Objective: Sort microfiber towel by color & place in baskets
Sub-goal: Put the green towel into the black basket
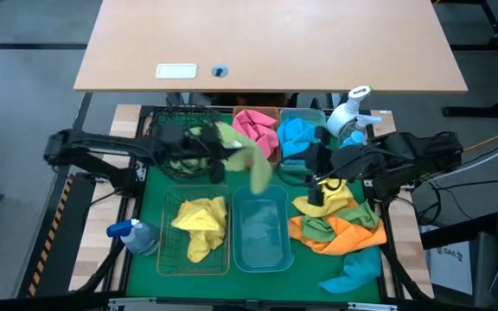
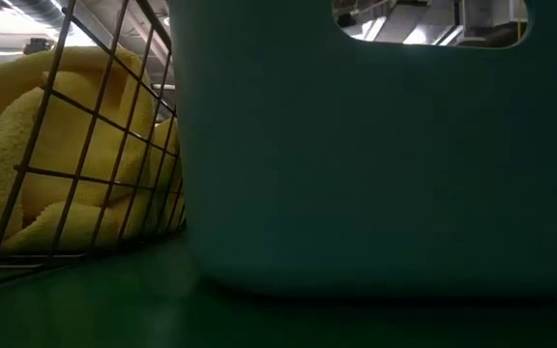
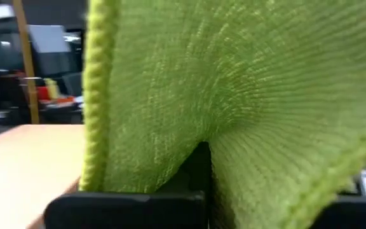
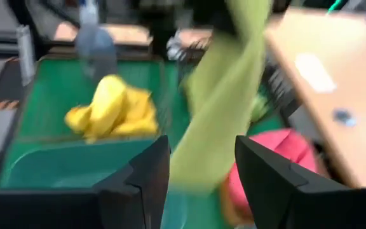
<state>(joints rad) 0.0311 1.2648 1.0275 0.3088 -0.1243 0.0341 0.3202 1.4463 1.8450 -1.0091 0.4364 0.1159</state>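
My left gripper is shut on a lime-green towel above the middle of the green mat. The towel fills the left wrist view and hangs in front of my right gripper. That gripper is open and stands to the towel's right, apart from it. A yellow towel lies in the rectangular wire basket. A pink towel fills the amber bin and a blue towel the blue bin. The pale blue bin stands at the near middle and the dark green mesh basket at the far left. My left gripper pinches the green towel between its two shut fingers, where the cloth bunches into creases not far from a hemmed edge. The fingers come level from the table's left. The towel hangs slack below them, lifted off the mat.
A pile of yellow, orange, green and teal towels lies on the mat at the right. A white spray bottle stands at the far right, a blue one lies near left. A wooden table stands beyond the mat.
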